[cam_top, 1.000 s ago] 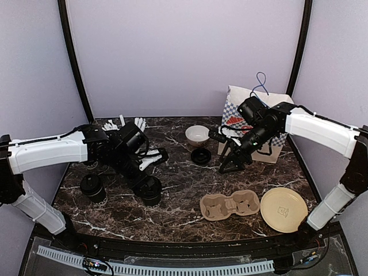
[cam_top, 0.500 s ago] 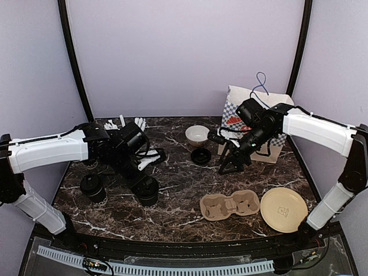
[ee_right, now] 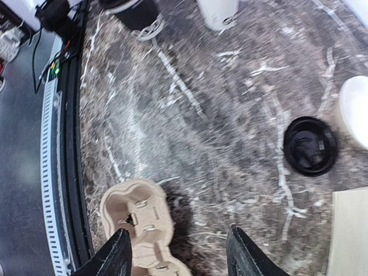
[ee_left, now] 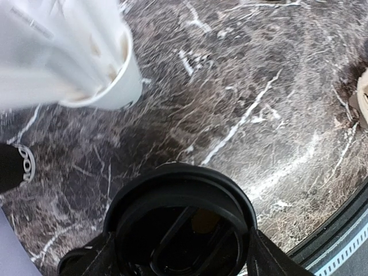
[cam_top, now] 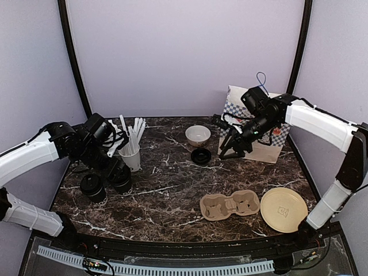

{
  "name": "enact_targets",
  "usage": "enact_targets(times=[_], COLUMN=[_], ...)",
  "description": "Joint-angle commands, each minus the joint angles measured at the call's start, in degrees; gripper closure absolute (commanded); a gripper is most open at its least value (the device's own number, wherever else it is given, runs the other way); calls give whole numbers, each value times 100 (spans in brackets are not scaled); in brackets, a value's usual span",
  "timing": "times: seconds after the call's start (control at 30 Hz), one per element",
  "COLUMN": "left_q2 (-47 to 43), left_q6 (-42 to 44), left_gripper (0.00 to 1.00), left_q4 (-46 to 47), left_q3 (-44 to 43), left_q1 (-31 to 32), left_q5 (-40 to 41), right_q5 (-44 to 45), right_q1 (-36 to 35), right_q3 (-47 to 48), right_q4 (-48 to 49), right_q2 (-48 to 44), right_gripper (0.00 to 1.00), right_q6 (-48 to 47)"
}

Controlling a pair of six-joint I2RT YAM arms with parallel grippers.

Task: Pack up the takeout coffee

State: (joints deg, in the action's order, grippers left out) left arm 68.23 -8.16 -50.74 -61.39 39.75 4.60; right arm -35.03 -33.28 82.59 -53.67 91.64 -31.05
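Note:
A lidded black takeout coffee cup (cam_top: pixel 122 181) is at the table's left, with my left gripper (cam_top: pixel 117 171) shut around it. In the left wrist view its round black lid (ee_left: pixel 179 198) fills the gap between my fingers (ee_left: pixel 265 257). A second black cup (cam_top: pixel 93 187) stands just left of it on the table. A loose black lid (cam_top: pixel 201 156) lies near the table's middle. My right gripper (cam_top: pixel 229 150) hangs open above the table in front of the paper bag (cam_top: pixel 261 129), with nothing between its fingertips (ee_right: pixel 122 253).
A white cup of sticks (cam_top: pixel 131 154) stands right behind the held cup. A white bowl (cam_top: pixel 197 134) sits behind the loose lid. A tan cardboard cup carrier (cam_top: pixel 230 205) and a round tan plate (cam_top: pixel 283 209) lie at the front right.
My left arm has drawn back to the left, carrying the black cup with it and uncovering the cup of sticks. The right gripper has risen slightly toward the bag and narrowed a little.

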Motion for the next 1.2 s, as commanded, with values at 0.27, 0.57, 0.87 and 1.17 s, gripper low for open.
enact_targets(times=[0.27, 0.57, 0.87, 1.17], left_q2=[167, 510, 161, -515], left_q6=[-795, -936, -1167, -465], left_gripper=[31, 12, 1, 1], left_q4=[74, -39, -409, 640], left_q3=[284, 267, -352, -908], left_q1=[-531, -539, -538, -538], left_q5=[164, 165, 123, -860], right_q5=[609, 639, 141, 938], right_q1=[1604, 2400, 2412, 2788], right_q3=[759, 1536, 2087, 2683], right_q4=[901, 509, 19, -541], right_q2=[-785, -770, -893, -534], right_gripper=[44, 41, 40, 34], right_q6=[847, 569, 548, 61])
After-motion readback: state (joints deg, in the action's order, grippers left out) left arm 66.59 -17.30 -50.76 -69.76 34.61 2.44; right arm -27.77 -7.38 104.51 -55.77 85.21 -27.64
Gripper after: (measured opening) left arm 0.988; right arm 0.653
